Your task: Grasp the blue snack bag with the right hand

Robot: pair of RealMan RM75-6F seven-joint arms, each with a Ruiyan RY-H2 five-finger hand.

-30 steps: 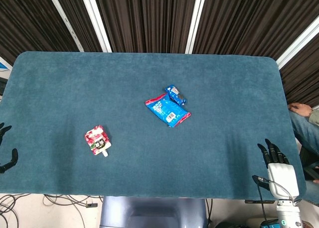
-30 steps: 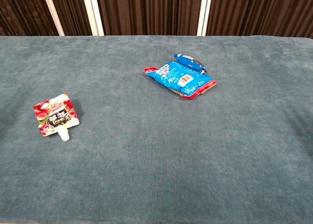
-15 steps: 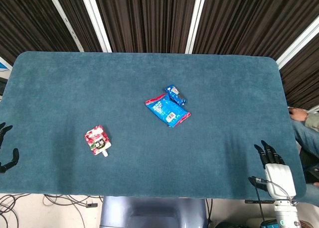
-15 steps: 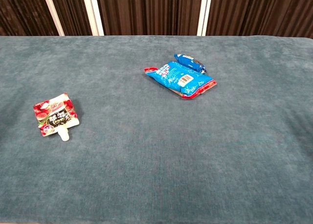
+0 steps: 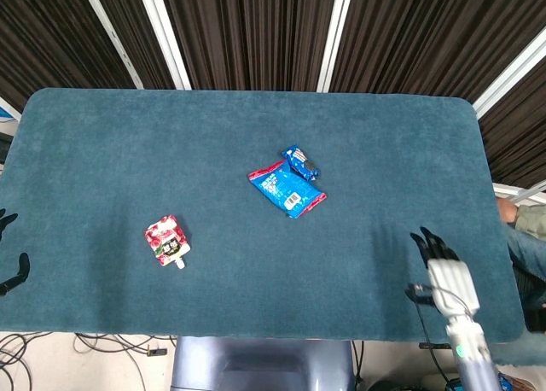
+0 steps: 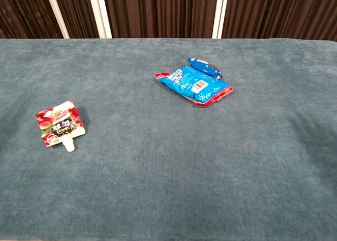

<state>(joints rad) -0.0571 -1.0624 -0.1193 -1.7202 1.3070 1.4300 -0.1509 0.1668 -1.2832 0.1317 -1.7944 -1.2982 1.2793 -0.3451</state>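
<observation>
Reaching comes first: the right hand (image 5: 442,270), fingers apart and probably empty, must cross the table (image 5: 102,152) to the blue snack bag (image 5: 287,189).

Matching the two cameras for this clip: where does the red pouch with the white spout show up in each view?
Head view: the red pouch lies left of centre, toward the near edge of the table.
Chest view: it lies at the left, mid-height, spout toward the camera.
Shared landmark: the blue snack bag, to the pouch's right and farther back in both.
</observation>
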